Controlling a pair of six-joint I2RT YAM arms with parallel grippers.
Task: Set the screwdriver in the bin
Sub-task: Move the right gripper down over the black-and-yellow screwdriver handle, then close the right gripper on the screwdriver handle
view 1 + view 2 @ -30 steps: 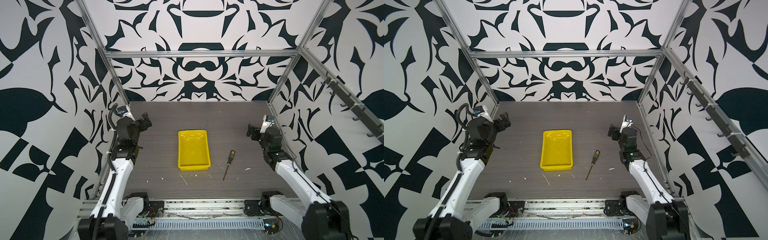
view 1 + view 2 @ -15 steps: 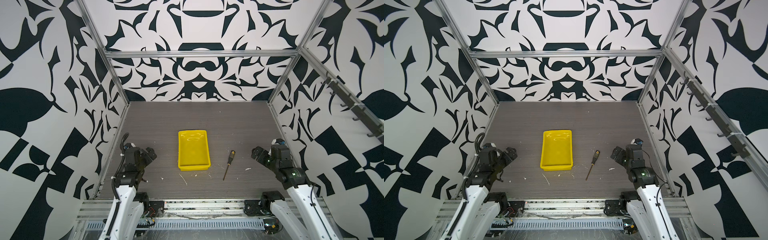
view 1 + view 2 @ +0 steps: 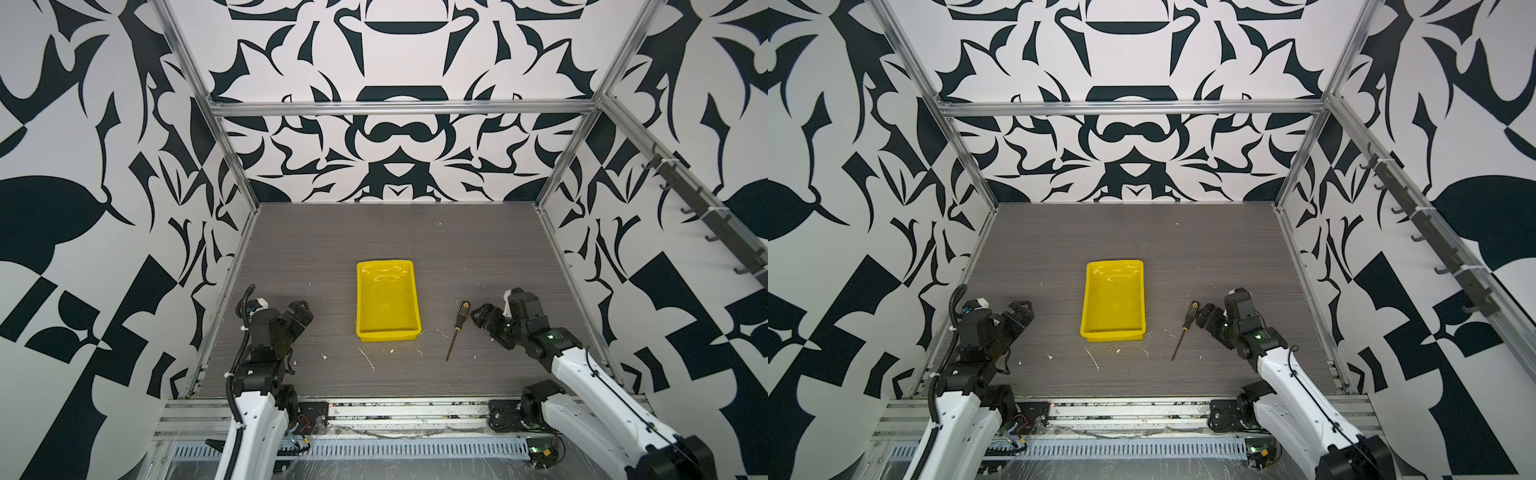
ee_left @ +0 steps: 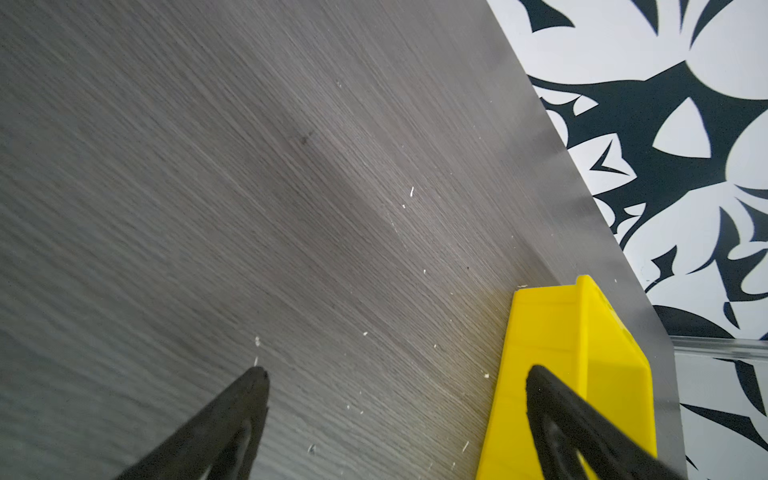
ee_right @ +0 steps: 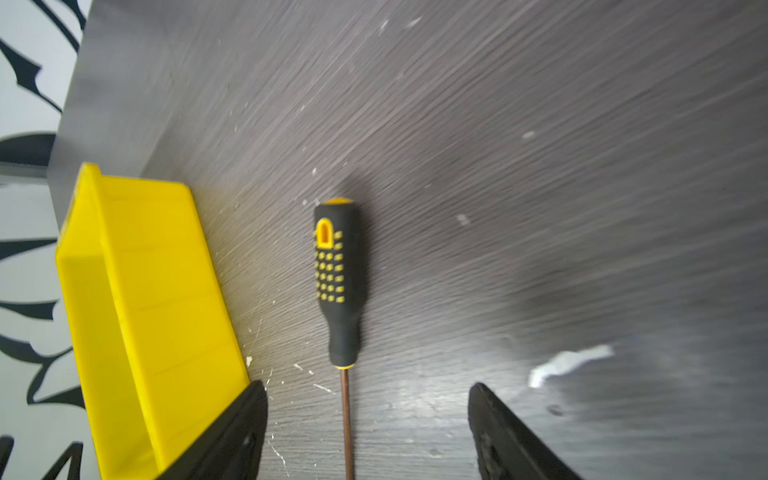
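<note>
**A:** Tips for grabbing the screwdriver (image 5: 343, 338)? Lies flat on the table (image 3: 374, 232) just beside the bin (image 3: 387, 303), not touching.

**B:** Looks light, stiff, prone to rolling. Go for the dotted handle (image 5: 338, 270), not the thin shaft (image 5: 347, 424). Got the right arm (image 3: 536, 332) low beside it, jaws parted on nothing. Left arm (image 3: 270, 332) well off, jaws apart, empty too.

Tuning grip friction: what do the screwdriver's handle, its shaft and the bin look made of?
The screwdriver handle: matte black, probably a rubbery grip, going by its dull surface and yellow dots. The shaft: thin bare metal with a brownish sheen. The bin: glossy yellow moulded plastic, with glare on its floor.
</note>
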